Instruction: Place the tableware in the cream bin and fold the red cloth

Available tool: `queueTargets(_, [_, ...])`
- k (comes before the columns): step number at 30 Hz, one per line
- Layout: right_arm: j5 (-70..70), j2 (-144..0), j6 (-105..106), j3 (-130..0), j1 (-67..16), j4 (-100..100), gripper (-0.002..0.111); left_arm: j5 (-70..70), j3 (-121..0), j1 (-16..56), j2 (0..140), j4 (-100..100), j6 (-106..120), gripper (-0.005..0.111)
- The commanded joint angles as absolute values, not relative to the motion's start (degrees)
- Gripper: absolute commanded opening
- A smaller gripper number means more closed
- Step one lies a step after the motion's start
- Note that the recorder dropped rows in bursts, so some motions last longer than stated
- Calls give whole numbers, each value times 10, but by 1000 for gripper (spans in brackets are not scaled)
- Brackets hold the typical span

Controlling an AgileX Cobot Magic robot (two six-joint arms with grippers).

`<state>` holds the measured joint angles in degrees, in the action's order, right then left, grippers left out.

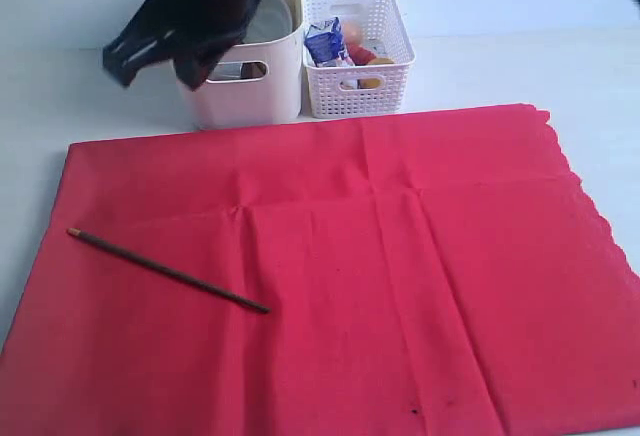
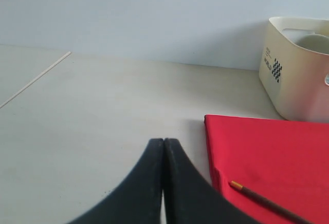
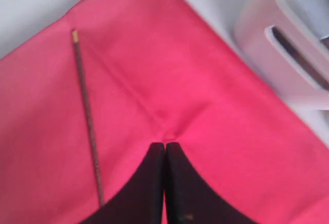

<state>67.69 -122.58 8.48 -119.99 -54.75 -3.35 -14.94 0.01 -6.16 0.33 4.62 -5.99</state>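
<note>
Across most of the exterior frame, a large bright red cloth (image 1: 400,276) with a scalloped right edge lies spread flat and creased on the pale table (image 1: 520,66). On its left part a single slim dark wooden chopstick (image 1: 168,270) with a tan tip lies slanted, the tip near the cloth's left edge. Left of centre at the top, just behind the cloth, stands the tall cream plastic bin (image 1: 245,96) with rounded corners; a dark blurred arm part (image 1: 190,16) overlaps its top. Just to its right sits a white lattice basket (image 1: 390,91) holding a blue snack packet (image 1: 325,41) and some red and orange items. The left gripper (image 2: 163,141) has its black fingers pressed together on nothing, over bare table beside the cloth's corner. The right gripper (image 3: 164,144) is likewise closed and empty, above the cloth and apart from the chopstick.
</note>
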Motion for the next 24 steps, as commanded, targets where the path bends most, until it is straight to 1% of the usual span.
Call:
queueTargets(1, [697, -1283, 73, -1197, -587, -25, 3, -146, 0, -57, 2, 42, -61, 1])
queueTargets(3, [697, -1307, 61, -1197, -604, -17, 11, -146, 0, -57, 2, 42, -61, 1])
queueTargets(7, [697, -1351, 61, -1197, -634, 5, 35, -146, 0, -57, 2, 42, -61, 1])
queueTargets(9, [695, -1368, 73, -1197, -645, 4, 45, -146, 0, -57, 2, 42, -61, 1])
queueTargets(10, [694, -1374, 89, -1197, -648, 0, 47, -146, 0, -57, 2, 42, -61, 1])
queueTargets(12, [688, -1385, 108, -1197, -653, -16, 49, -146, 0, -57, 2, 42, -61, 1])
queueTargets(24, [621, -1414, 115, -1197, -654, -11, 49, -146, 0, -57, 2, 42, -61, 1])
